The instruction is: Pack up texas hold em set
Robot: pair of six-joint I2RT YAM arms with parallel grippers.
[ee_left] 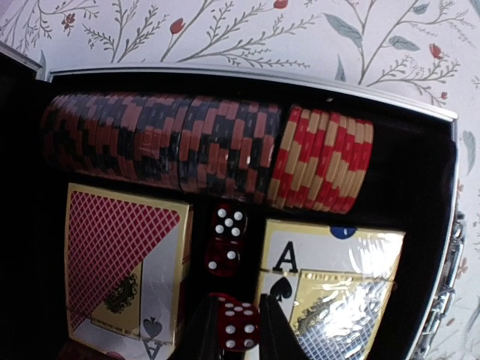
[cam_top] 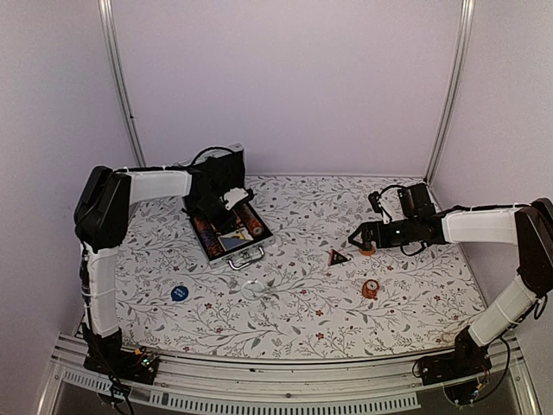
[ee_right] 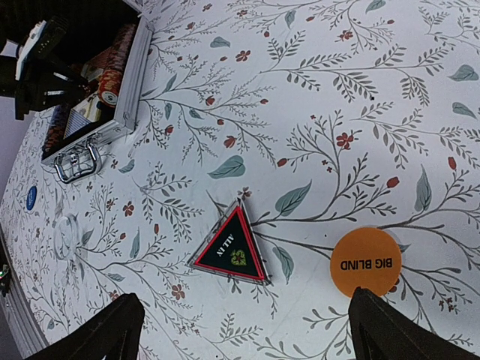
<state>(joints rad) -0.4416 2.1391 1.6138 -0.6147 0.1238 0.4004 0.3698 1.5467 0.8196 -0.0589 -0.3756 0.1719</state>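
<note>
Floral cloth covers the bench [cam_top: 294,320], with pale lilac walls [cam_top: 294,86] and metal posts [cam_top: 121,86] closing it in behind and at the sides. The left gripper [cam_top: 226,201] hangs inside the open silver briefcase [cam_top: 244,252], its jaws narrow and pinching a red die [ee_left: 238,326]. A chip row [ee_left: 195,150] lies beyond it and a card deck [ee_left: 120,262] on each side. The right gripper [ee_right: 247,300] is spread wide and empty, well above the cloth. The triangular token [ee_right: 231,250] is just ahead of it and the orange round token [ee_right: 365,262] is beside that. Bare cloth runs between the two grippers, and the blue token [cam_top: 180,293] lies nearer the front edge.
</note>
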